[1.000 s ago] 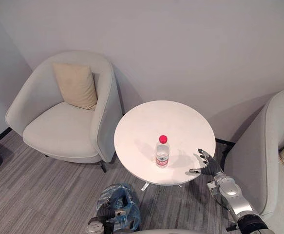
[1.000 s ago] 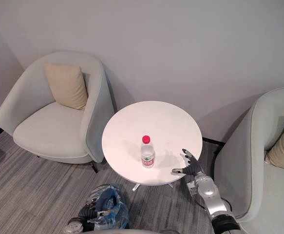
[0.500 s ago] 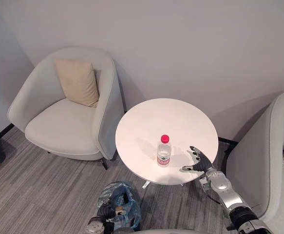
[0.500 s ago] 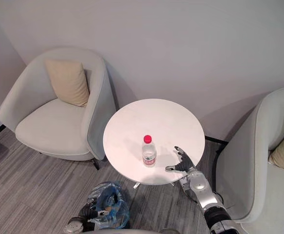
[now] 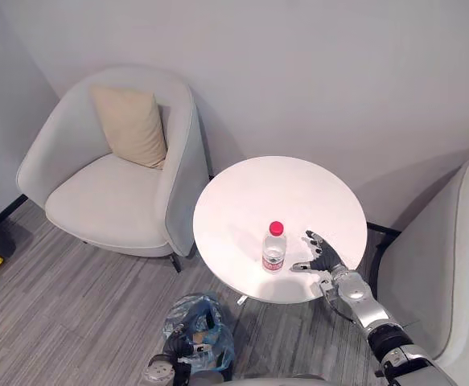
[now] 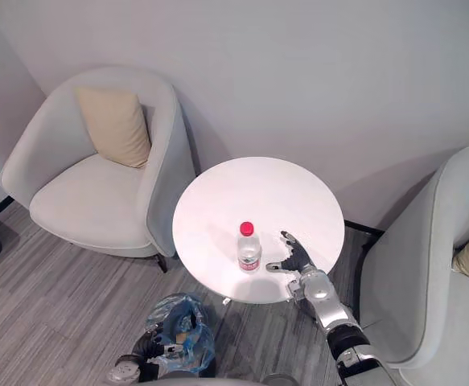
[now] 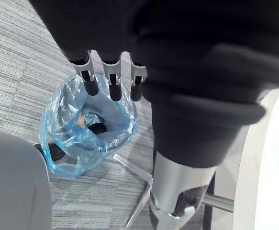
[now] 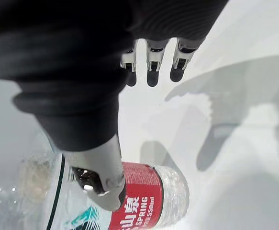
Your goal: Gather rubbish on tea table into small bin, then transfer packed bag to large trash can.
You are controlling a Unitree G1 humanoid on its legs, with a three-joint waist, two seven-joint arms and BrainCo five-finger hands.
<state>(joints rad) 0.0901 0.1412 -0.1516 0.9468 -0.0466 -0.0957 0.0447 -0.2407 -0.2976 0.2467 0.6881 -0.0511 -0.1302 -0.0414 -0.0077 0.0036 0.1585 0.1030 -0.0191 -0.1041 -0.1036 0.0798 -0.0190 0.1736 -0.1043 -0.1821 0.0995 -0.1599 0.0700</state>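
Status: bottle (image 5: 273,247) is upright on the round white tabletop (image 5: 250,189), toward its near edge and a bit left of centre. It is clear, with a red cap and red label, and nothing grips it. Right hand (image 5: 323,260) is over the tabletop just right of the bottle. It is open, with fingers (image 8: 151,67) straight and spread, pointing to the far side, and the thumb reaching left toward the label. The right wrist view puts the thumb across the front of the bottle, but I can't tell if it actually touches. The head views show a thin gap between them. The arm comes in from the near right, past the tabletop rim. The small bin with a blue bag (image 5: 201,334) sits on the grey carpet floor, below the near-left edge of the tabletop and beside the table's metal foot. The bag mouth is open, with a few bits of rubbish at the bottom, one brownish and one dark. Left hand (image 7: 113,82) is right at the bag's near rim; can't tell whether it grips the bag or just hovers. Light armchair (image 5: 97,201) with a beige cushion (image 5: 129,125) is far left of the table, close to its edge. A second armchair (image 5: 447,265) is on the right.
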